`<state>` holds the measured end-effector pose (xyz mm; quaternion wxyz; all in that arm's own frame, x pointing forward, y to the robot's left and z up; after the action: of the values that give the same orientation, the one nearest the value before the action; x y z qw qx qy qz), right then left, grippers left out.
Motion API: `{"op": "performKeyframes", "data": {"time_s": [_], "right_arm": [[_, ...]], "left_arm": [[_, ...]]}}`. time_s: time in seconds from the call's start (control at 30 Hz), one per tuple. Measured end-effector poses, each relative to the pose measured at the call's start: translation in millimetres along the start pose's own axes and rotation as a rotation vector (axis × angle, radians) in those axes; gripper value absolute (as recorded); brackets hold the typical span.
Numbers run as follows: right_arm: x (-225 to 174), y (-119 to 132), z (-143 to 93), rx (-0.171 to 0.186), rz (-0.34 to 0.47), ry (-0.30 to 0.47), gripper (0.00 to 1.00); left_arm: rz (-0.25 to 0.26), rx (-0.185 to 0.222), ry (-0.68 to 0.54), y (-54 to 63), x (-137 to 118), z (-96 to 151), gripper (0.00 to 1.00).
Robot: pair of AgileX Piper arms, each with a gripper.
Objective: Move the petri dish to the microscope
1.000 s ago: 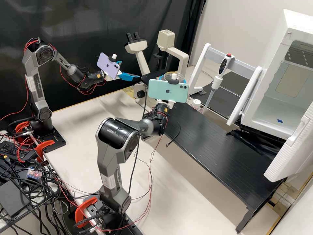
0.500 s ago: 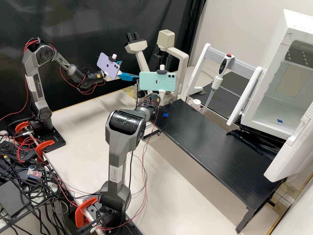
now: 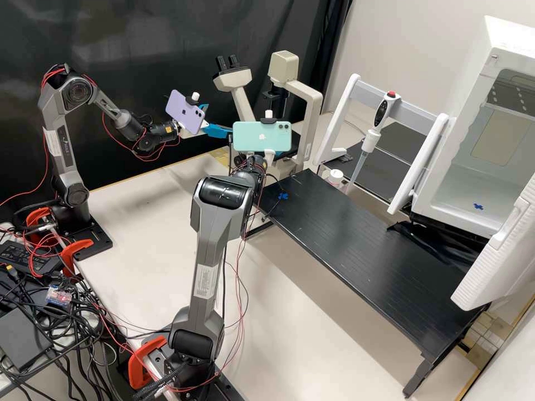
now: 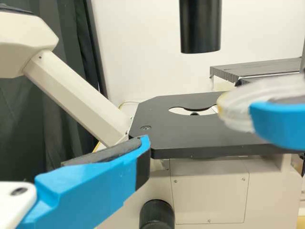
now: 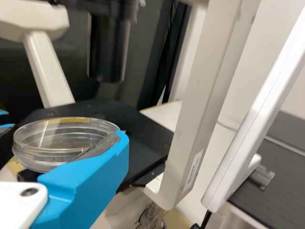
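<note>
Pickup done: right gripper is clamped on the petri dish, holding it level at the microscope, near the edge of its black stage; can't tell if it's past that edge. Left to do, I'd say: bring it over the stage opening, lower, release, back off. Left gripper has nothing in it, fingers apart by the stage.

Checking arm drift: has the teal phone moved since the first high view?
Yes. In the high view, the teal phone has shifted picture-left against the microscope, toward the purple phone.
</note>
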<state>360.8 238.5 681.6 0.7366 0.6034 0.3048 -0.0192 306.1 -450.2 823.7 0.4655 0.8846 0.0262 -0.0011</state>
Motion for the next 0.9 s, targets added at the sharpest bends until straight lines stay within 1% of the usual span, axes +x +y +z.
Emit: {"op": "performKeyframes", "data": {"time_s": [0.1, 0.2, 0.23, 0.33, 0.43, 0.47, 0.6, 0.63, 0.7, 0.9], "right_arm": [[10, -5, 5, 0.002, -0.019, -0.016, 0.00], [20, -3, 10, 0.017, -0.006, -0.021, 0.00], [22, -3, 13, 0.024, -0.005, -0.026, 0.00], [29, -3, 17, 0.065, 0.001, -0.030, 0.00], [35, -3, 19, 0.092, 0.003, -0.027, 0.00], [37, -4, 19, 0.096, -0.001, -0.025, 0.00], [44, -3, 16, 0.090, -0.022, -0.012, 0.00], [44, -2, 15, 0.081, -0.027, -0.011, 0.00], [46, -1, 14, 0.078, -0.032, -0.017, 0.00], [59, 0, 14, 0.053, -0.043, -0.020, 0.00]], "left_arm": [[0.000, 0.000, 0.000, 0.0, 0, 0, 1.00], [0.000, 0.000, 0.000, 0.0, 0, 0, 1.00], [0.000, 0.000, 0.000, 0.0, 0, 0, 1.00], [0.000, 0.000, 0.000, 0.0, 0, 0, 1.00], [0.000, 0.000, 0.000, 0.0, 0, 0, 1.00], [0.000, 0.000, 0.000, 0.0, 0, 0, 1.00], [0.000, 0.000, 0.000, 0.0, 0, 0, 1.00], [0.000, 0.000, 0.000, 0.0, 0, 0, 1.00], [0.000, 0.000, 0.000, 0.0, 0, 0, 1.00], [0.000, 0.000, 0.000, 0.0, 0, 0, 1.00]]}}
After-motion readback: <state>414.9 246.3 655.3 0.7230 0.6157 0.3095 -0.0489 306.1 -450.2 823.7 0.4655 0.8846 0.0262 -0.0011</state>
